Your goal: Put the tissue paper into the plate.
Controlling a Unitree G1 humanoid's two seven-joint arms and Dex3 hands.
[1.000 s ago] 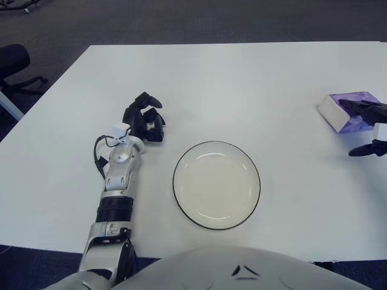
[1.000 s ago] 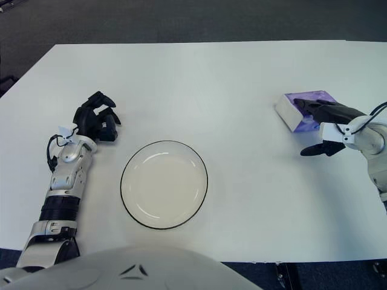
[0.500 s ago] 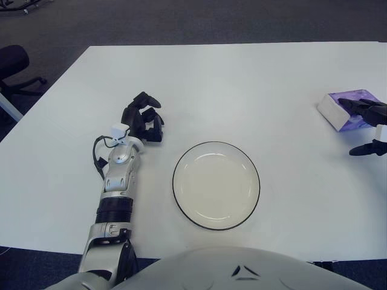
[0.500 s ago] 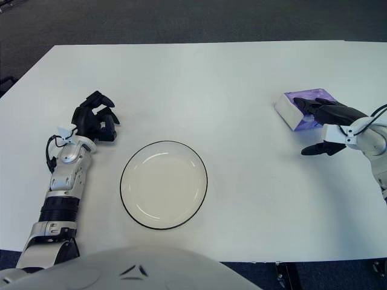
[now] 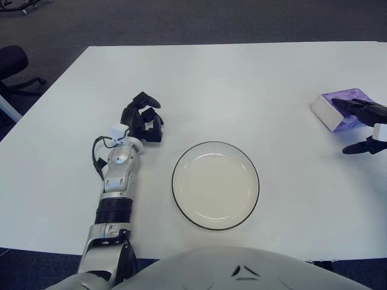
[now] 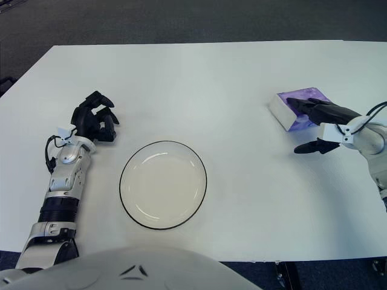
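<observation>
On the white counter (image 5: 242, 84) a plate (image 5: 215, 185) sits centred. The left hand (image 5: 143, 118) shows left of it, fingers curled. At the right edge, the right hand (image 5: 366, 124) (partly cropped) has fingers laid on the purple tissue pack (image 5: 334, 109).

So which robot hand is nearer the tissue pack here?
Right. The right robot hand has fingers lying over the tissue pack, thumb apart. The left robot hand sits across the table, left of the plate.

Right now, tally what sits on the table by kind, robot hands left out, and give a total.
Plates: 1, the white plate with a dark rim, near the front edge.
Tissue packs: 1, the purple and white tissue pack under the right robot hand.
Total: 2.
</observation>
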